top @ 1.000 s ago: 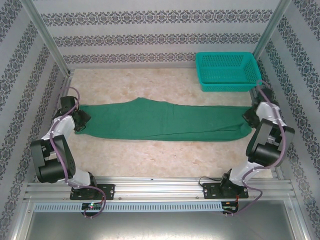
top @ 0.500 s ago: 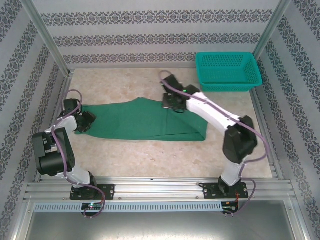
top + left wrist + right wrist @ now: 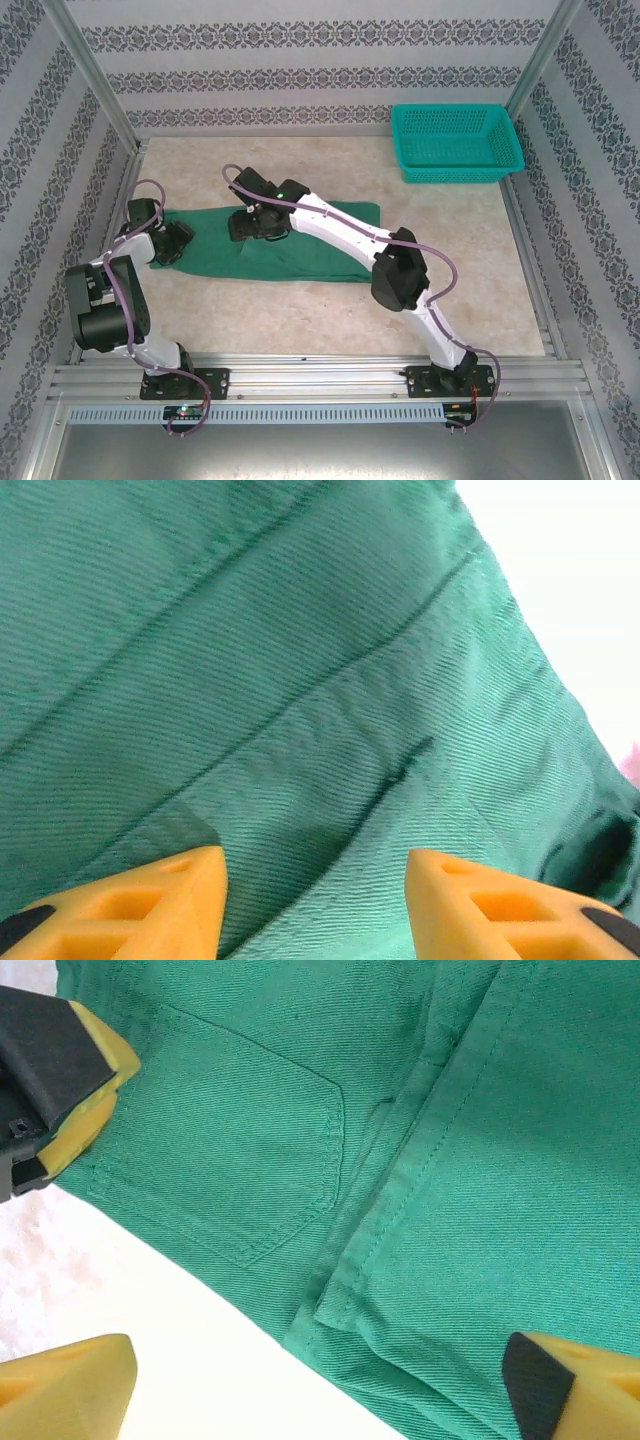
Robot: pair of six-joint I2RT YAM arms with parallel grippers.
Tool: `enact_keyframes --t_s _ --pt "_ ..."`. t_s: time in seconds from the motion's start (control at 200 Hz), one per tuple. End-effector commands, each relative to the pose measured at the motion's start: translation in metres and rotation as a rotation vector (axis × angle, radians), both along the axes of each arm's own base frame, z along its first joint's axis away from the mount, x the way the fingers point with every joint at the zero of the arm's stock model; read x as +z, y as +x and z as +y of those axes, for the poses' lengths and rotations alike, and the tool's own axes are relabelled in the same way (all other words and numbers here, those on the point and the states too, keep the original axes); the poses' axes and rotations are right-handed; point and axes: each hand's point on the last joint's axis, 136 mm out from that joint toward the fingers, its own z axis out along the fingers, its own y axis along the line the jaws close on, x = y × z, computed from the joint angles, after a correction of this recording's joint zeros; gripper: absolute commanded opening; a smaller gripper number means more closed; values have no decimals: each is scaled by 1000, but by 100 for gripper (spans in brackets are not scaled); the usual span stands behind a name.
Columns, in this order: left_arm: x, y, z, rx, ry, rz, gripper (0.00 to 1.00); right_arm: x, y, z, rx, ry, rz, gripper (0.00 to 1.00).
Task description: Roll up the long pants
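Note:
The long pants [image 3: 215,248] lie folded across the left half of the table, dark green, the leg end doubled back over the waist half. My right gripper [image 3: 250,224] hovers over that fold. In the right wrist view it [image 3: 320,1372] is open, its jaws wide apart, with the leg hem [image 3: 400,1220] lying loose beside a back pocket [image 3: 230,1150]. My left gripper [image 3: 172,242] sits at the pants' left end. In the left wrist view it [image 3: 315,880] is open, its fingertips [image 3: 180,900] apart just above flat green cloth [image 3: 300,680]. The left gripper [image 3: 55,1065] also shows in the right wrist view.
A teal mesh basket [image 3: 460,172] stands at the back right corner. Bare beige table [image 3: 480,260] lies to the right of the pants. Metal frame rails run along the left, right and near edges.
My right arm swept from the table's right end to the left, carrying the leg end over onto the waist half, and its gripper opened. The left gripper stayed at the left end.

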Motion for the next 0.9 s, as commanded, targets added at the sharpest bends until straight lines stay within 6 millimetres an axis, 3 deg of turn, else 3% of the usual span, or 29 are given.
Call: enact_keyframes --t_s 0.0,0.2,0.285,0.355,0.47,0.649,0.769,0.894 --pt "9 19 -25 -117 -12 -67 53 19 16 -39 -73 28 7 98" --pt "11 43 -101 -381 -74 -100 54 -5 36 -128 -261 48 53 98" --pt "8 46 -121 -426 -51 -94 55 -13 36 -154 -311 41 70 98" --pt "8 47 -126 -424 -16 -74 55 -16 35 -169 -337 31 66 98" --pt "22 39 -105 -341 128 -38 54 -17 33 -180 -355 23 64 98" --pt "49 7 -48 -157 374 77 57 -29 33 -183 -357 12 85 98" --pt "58 -13 -20 -49 421 95 58 -33 36 -181 -350 17 101 98" --pt "70 -8 -27 -68 380 24 57 -38 39 -181 -346 17 109 98"
